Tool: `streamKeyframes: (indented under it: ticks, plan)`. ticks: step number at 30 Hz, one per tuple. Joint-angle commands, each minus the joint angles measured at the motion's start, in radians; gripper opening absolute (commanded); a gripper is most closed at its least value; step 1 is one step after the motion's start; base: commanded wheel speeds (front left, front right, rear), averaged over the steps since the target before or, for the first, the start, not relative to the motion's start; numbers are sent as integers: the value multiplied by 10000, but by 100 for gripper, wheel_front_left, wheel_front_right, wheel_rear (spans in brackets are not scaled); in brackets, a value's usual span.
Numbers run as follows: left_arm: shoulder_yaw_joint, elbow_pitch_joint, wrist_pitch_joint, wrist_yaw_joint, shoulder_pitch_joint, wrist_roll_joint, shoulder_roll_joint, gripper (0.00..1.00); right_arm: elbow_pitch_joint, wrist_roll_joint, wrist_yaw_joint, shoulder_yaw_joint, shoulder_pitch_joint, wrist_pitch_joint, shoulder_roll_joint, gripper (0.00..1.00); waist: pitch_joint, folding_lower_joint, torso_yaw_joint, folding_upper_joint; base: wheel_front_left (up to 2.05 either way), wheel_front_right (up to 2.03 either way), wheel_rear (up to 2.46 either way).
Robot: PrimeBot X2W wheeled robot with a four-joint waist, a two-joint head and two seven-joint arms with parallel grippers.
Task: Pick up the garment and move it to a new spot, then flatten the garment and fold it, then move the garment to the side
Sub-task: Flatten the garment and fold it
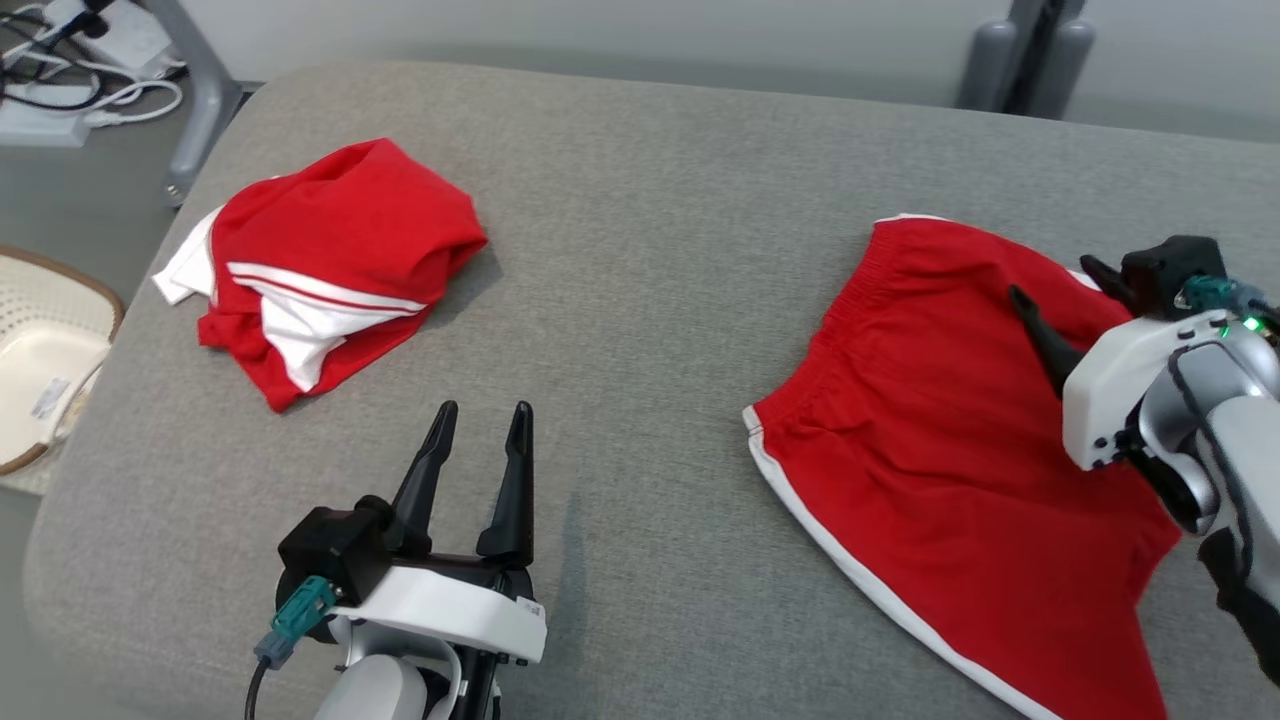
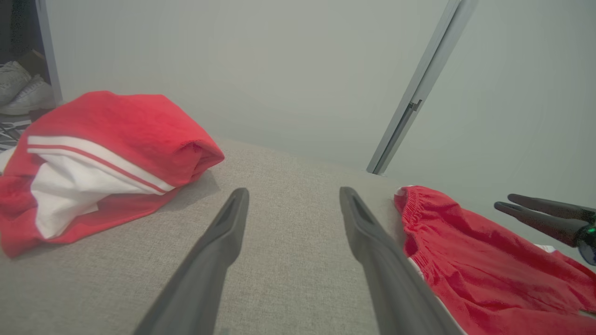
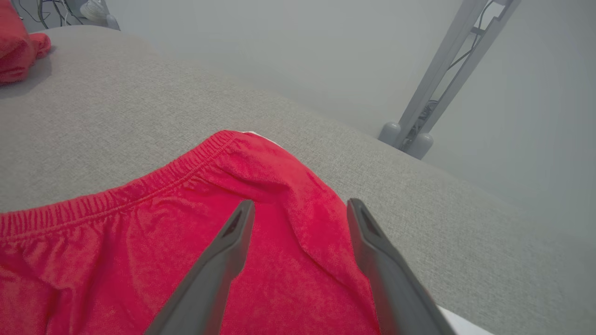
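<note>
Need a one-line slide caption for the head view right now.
Open right gripper over spread red shorts; open left gripper over grey cushion; bundled red-and-white garment at far left.

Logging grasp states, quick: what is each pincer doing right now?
Left pincer: open, empty.
Right pincer: open, empty, over the red shorts.

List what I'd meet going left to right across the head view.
Pale basket → bundled red and white garment → left gripper → red shorts.
</note>
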Motion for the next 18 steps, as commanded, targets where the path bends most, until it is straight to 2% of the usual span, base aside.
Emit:
streamKeyframes:
  ticks: [1,9,18]
  plan:
    - [-69,-32,-26,56,-164,-61,29,100,225,122,-3,61,-240,79,-133,100,363,0,600,0,0,0,0]
    - [-490,-128,-28,208,-244,-315,28,100,1812,659,-3,1125,-1513,683,-860,100,800,0,1568,0,0,0,0]
    - [-919,-258,-26,361,-382,-639,34,100,2593,1579,-3,2217,-2256,1243,-1502,98,1292,0,2134,0,0,0,0]
